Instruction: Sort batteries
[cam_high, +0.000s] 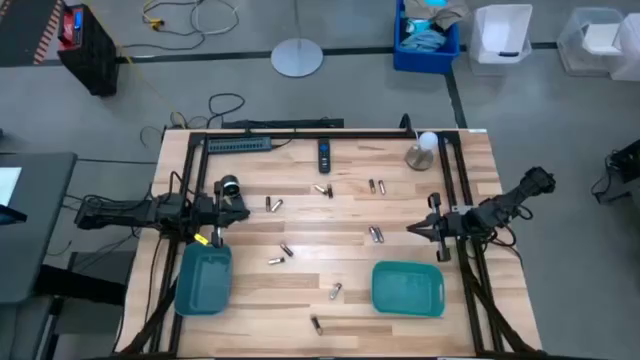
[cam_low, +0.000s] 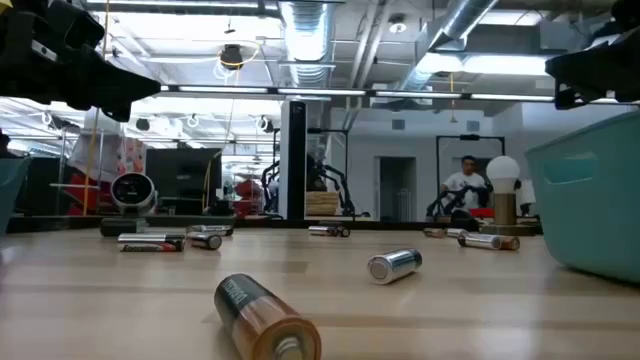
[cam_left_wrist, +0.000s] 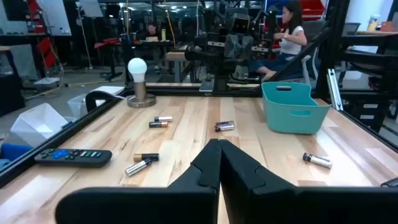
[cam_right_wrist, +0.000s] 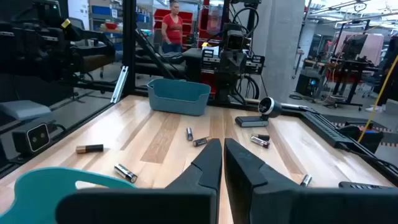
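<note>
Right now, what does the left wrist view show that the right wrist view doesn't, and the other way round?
Only the left wrist view shows the whole black remote, the bulb on its stand and the right teal tray's full outline. Only the right wrist view shows the round silver-topped knob and the left teal tray. Both show batteries scattered on the wooden table. Each also shows its own tool, the left tool or the right tool, holding nothing.

A copper-and-dark battery (cam_low: 268, 320) is lying closest to the camera on the wooden table (cam_low: 480, 310), with a silvery battery (cam_low: 394, 265) resting just behind it to the right. More batteries are lying farther back — beside a round silver-faced knob (cam_low: 132, 192) on the left — while a teal tray (cam_low: 590, 205) is filling the right edge.
</note>
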